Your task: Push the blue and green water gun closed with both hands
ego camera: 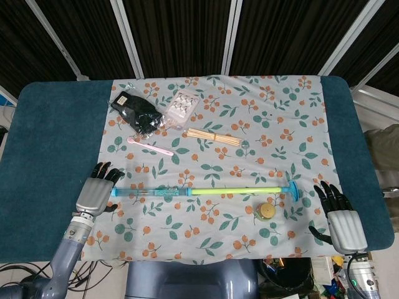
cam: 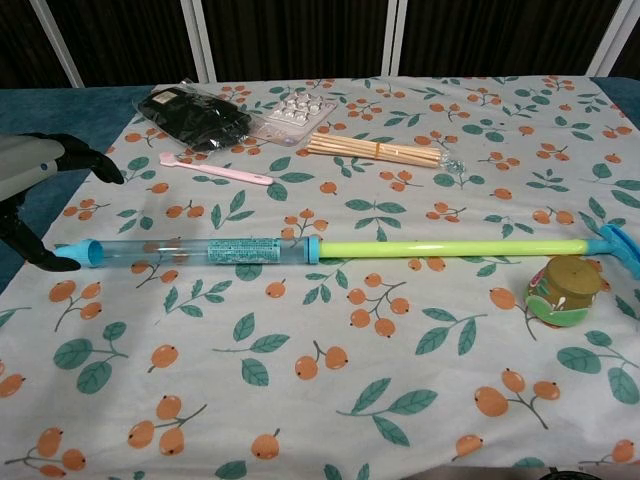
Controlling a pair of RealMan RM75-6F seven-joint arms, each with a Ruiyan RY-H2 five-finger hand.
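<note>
Water gun (ego camera: 206, 191) lies flat on the floral cloth (ego camera: 249, 106) that covers the middle of the desk (ego camera: 50, 143), long axis running left to right, in the near half of the cloth. It is fully extended. Left portion: clear blue-tinted barrel (cam: 190, 251) with a blue printed label around its middle and a blue nozzle cap at the far left end. A blue collar (cam: 312, 249) joins the barrel to the plunger rod (cam: 450, 247), which is bright yellow-green and drawn out along its whole visible length. Rod ends in a blue T-shaped handle (ego camera: 292, 190) at the right end.

Left robot hand (ego camera: 98, 190): at the nozzle end of the water gun, fingers spread and pointing away from the robot, holding nothing. In the chest view a dark fingertip (cam: 55, 262) sits right at the nozzle cap; whether it actually touches, I cannot tell.

Right robot hand (ego camera: 340, 215): just right of the handle, palm down above the cloth edge, fingers spread, holding nothing, apart from the handle.

Relative to the water gun:
- small round yellow-lidded jar (ego camera: 267, 211) just on the near side of the rod, close to the handle.
- bundle of wooden sticks (ego camera: 214, 137) beyond it, mid-cloth.
- pink spoon-like stick (ego camera: 149, 146) beyond the barrel.
- black bagged item (ego camera: 138, 113) and clear blister pack (ego camera: 181, 106) farther back, left.
</note>
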